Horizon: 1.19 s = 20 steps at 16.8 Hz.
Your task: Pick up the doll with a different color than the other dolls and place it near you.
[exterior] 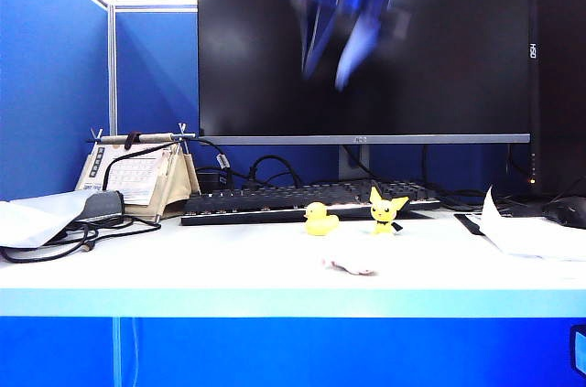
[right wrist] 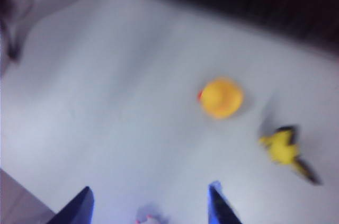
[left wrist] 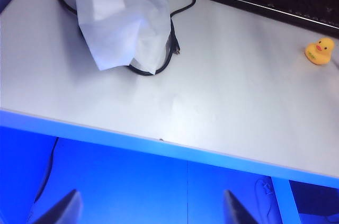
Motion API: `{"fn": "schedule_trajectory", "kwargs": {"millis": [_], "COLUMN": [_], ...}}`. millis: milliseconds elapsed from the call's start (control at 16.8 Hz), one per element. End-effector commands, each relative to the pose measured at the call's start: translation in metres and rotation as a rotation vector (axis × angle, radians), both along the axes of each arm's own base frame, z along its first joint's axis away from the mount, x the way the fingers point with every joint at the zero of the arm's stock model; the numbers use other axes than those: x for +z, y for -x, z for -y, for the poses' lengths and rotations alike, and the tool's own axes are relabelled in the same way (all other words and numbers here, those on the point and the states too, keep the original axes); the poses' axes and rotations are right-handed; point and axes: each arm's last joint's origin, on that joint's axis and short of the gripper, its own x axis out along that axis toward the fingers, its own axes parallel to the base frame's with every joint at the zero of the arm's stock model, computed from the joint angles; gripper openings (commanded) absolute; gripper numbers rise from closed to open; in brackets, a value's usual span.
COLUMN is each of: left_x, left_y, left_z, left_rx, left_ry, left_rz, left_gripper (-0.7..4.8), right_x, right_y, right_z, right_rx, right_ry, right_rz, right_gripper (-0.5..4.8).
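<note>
The pale white-pink doll [exterior: 352,265] lies flat on the white table [exterior: 183,268] near its front edge; it also shows at the picture's edge between the right fingers as a blurred pale doll [right wrist: 151,217]. Behind it stand the yellow duck [exterior: 320,220] [right wrist: 221,97] [left wrist: 320,51] and the yellow pointy-eared figure [exterior: 386,209] [right wrist: 283,147]. My right gripper [exterior: 331,62] [right wrist: 150,205] hangs blurred high above them in front of the monitor, open and holding nothing. My left gripper [left wrist: 151,211] is open and empty, off the table's front edge.
A black keyboard [exterior: 302,199] and a large monitor [exterior: 366,48] stand behind the toys. A desk calendar [exterior: 137,172], black cables [exterior: 55,245] and a white bag [left wrist: 119,17] are at the left. Loose papers [exterior: 531,236] lie at the right.
</note>
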Motion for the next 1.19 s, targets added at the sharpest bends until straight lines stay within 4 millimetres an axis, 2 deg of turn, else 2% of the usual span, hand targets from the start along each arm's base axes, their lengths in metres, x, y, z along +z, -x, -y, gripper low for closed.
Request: {"fn": "schedule_trajectory", "kwargs": {"millis": [59,297,416,654,773,892,951,1011,1189], "left_x": [0.002,0.002,0.002,0.002,0.002,0.002,0.002,0.002,0.002], "left_y": [0.0,0.0,0.0,0.0,-0.001,-0.001,-0.001,-0.001,-0.001], "left_z": [0.0,0.0,0.0,0.0,0.001,0.002,0.002,0.002,0.002], "left_rx": [-0.002,-0.003,-0.003,-0.004,-0.012,-0.023,-0.022,-0.022,-0.022], "left_ry": [-0.002,-0.003,-0.002,-0.002,-0.002,-0.002,-0.002,-0.002,-0.002], "left_rz": [0.015,0.015,0.015,0.015,0.015,0.015,0.015,0.015,0.015], "left_gripper": [3.5,3.5,3.5,3.5,3.5,3.5,3.5,3.5,3.5], "right_x": [0.04,0.074,0.101,0.128,0.136,0.147,0.157,0.161,0.179], "right_y": [0.027,0.063,0.089,0.122,0.139,0.164,0.186,0.196,0.246], "right_z": [0.02,0.04,0.053,0.075,0.083,0.095,0.106,0.11,0.134], "right_rx": [-0.022,-0.025,-0.057,-0.106,-0.109,-0.12,-0.143,-0.147,-0.198], "right_ry": [-0.03,-0.041,-0.048,-0.055,-0.055,-0.056,-0.059,-0.069,-0.114], "right_rz": [0.067,0.097,0.19,0.28,0.281,0.304,0.338,0.353,0.447], "right_gripper": [2.74,2.74,2.7,2.7,2.69,2.69,2.69,2.69,2.69]}}
